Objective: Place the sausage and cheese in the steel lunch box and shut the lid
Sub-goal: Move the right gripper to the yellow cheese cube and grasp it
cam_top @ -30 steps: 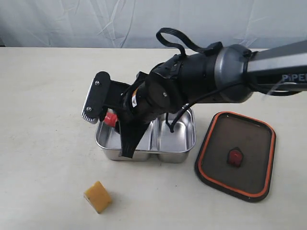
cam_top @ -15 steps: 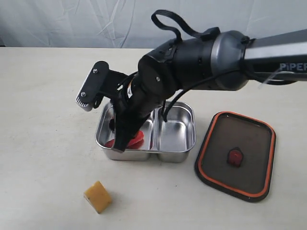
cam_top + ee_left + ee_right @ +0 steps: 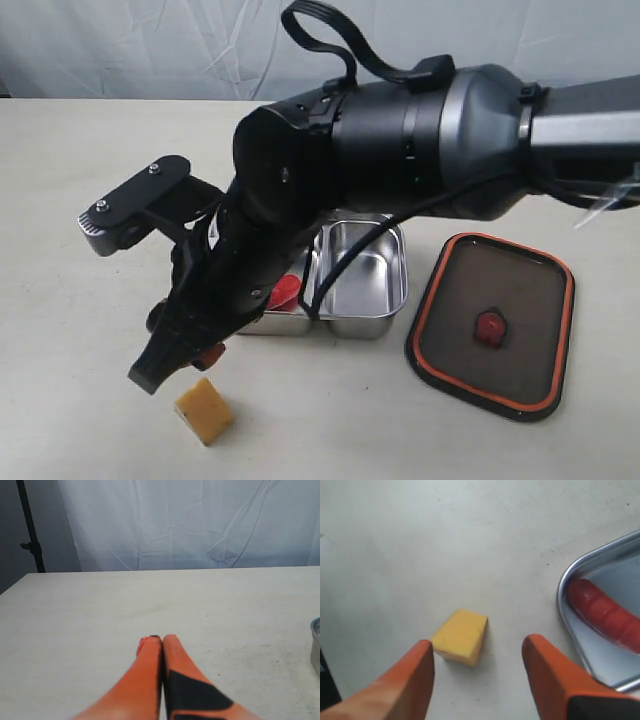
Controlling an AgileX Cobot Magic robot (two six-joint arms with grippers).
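Exterior view: right gripper (image 3: 120, 300), jaws spread wide and empty, just above the cheese (image 3: 204, 410) on the table (image 3: 60, 160); the sausage (image 3: 285, 292) in the left compartment of the steel lunch box (image 3: 365, 325); the lid (image 3: 520, 290) flat beside the box. Left wrist view: left gripper (image 3: 162, 639), fingers pressed together, holding nothing, above bare table. Right wrist view: cheese on the table beyond the parted orange fingers (image 3: 415, 675), untouched; sausage inside the box.

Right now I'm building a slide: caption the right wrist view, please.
Open jaws point toward the cheese on the table; the sausage lies in the lunch box.
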